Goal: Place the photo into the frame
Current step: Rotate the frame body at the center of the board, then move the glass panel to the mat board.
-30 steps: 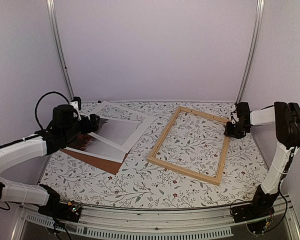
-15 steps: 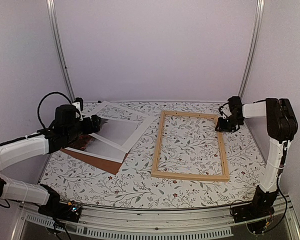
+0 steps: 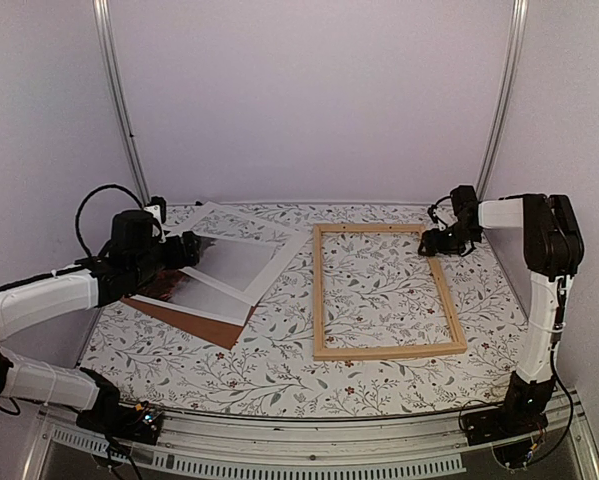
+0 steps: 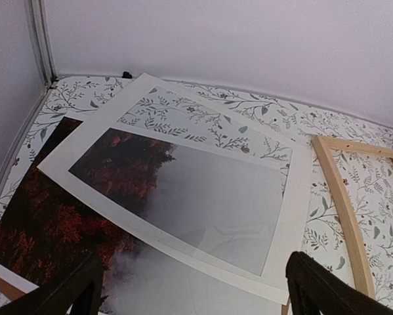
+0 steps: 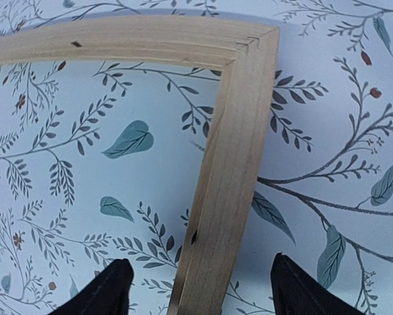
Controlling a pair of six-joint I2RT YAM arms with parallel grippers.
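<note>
- With left end effector (image 3: 184, 248) spread wide and empty, hovers over the stack at left.
- Finds the photo (image 4: 45, 223) flat there, partly under white mat (image 4: 294, 216), atop brown backing board (image 3: 194, 325).
- Shows the frame (image 3: 384, 352) flat on the surface (image 3: 269, 375), right of centre.
- With right end effector (image 5: 199, 279) parted, straddles the frame's far right corner, gripping nothing.

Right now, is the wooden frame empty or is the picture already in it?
Empty. The floral tablecloth shows through the frame; the photo lies apart, under the white mat.
</note>
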